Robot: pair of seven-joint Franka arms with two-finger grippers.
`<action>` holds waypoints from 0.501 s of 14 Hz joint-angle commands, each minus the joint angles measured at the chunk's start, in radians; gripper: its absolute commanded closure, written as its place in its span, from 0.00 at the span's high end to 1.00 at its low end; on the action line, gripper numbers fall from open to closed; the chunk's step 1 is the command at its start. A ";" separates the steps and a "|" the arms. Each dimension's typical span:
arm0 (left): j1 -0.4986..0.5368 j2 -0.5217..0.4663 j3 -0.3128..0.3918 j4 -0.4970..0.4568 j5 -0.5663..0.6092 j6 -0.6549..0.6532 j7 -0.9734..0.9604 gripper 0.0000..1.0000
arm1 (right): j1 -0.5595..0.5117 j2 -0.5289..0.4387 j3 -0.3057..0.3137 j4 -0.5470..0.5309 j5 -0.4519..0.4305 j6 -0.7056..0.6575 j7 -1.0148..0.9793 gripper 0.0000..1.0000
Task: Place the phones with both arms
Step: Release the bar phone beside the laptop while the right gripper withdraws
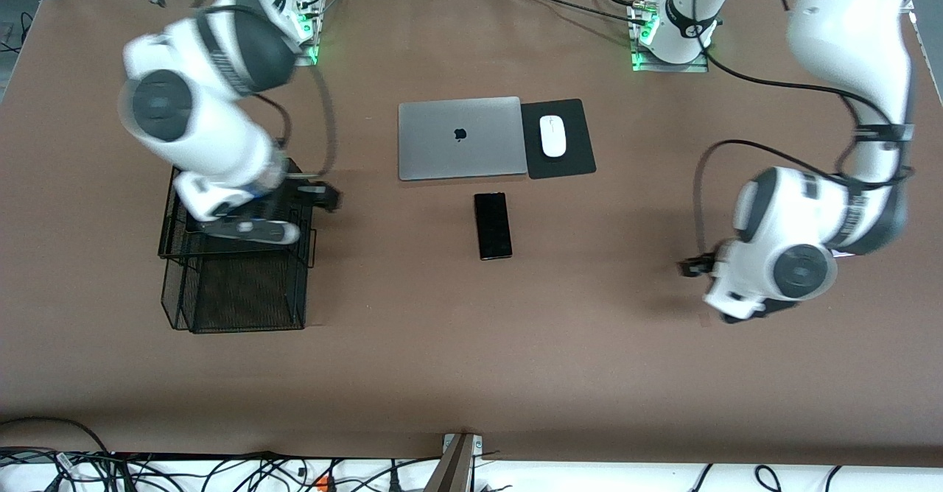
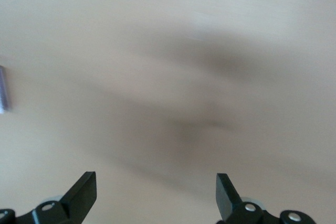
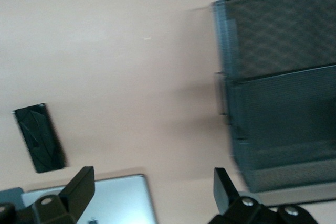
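Observation:
One phone shows, a long slim black slab (image 1: 492, 225) flat on the brown table, nearer to the front camera than the laptop; the right wrist view also catches this phone (image 3: 40, 137). My right gripper (image 1: 325, 197) (image 3: 152, 174) hangs open and empty over the table, just off the mesh rack's edge that faces the phone. My left gripper (image 1: 689, 266) (image 2: 156, 182) is open and empty over bare table toward the left arm's end. A thin lavender sliver (image 2: 2, 88) sits at the edge of the left wrist view, too little to identify.
A black wire-mesh rack (image 1: 236, 286) (image 3: 278, 103) stands toward the right arm's end. A closed silver laptop (image 1: 460, 138) (image 3: 105, 198) lies mid-table, with a white mouse (image 1: 552, 135) on a black pad (image 1: 578, 157) beside it.

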 commanded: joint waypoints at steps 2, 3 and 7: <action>0.134 0.012 -0.016 -0.012 0.114 0.002 0.175 1.00 | 0.108 0.170 0.108 0.107 -0.140 0.074 0.217 1.00; 0.162 0.011 -0.015 -0.011 0.120 0.002 0.224 1.00 | 0.163 0.216 0.108 0.151 -0.180 0.077 0.260 1.00; 0.289 -0.013 -0.016 -0.001 0.119 0.003 0.474 1.00 | 0.329 0.368 0.108 0.286 -0.271 0.103 0.334 1.00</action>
